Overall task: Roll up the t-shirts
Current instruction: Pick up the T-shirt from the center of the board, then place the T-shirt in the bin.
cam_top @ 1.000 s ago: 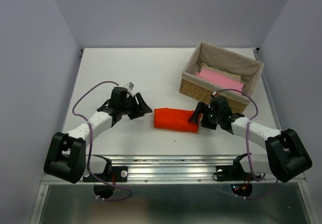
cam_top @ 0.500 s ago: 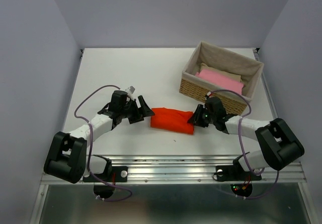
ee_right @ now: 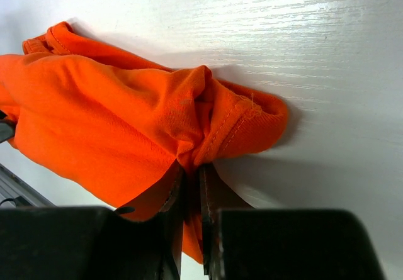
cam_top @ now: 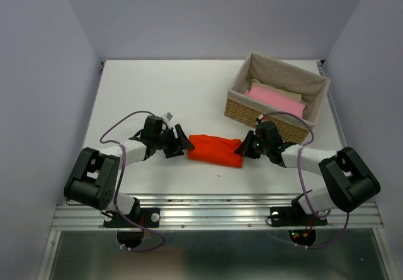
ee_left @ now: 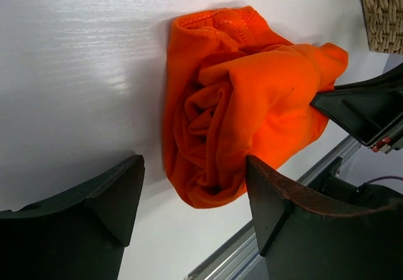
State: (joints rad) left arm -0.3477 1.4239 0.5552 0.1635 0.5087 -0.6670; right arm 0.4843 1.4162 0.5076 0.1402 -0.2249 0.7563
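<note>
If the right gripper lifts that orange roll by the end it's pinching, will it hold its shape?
Probably not. The orange t-shirt is soft cloth, loosely coiled, so it would likely sag and unroll. The right gripper pinches only a thin fold, which could slip out. A push would probably bunch it, not roll it.

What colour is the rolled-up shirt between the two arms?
Bright orange-red, plain; the rolled shirt shows best in the left wrist view.

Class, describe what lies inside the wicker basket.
A pink t-shirt lies on a beige t-shirt inside the basket. The floor is covered, so anything beneath is hidden.
</note>
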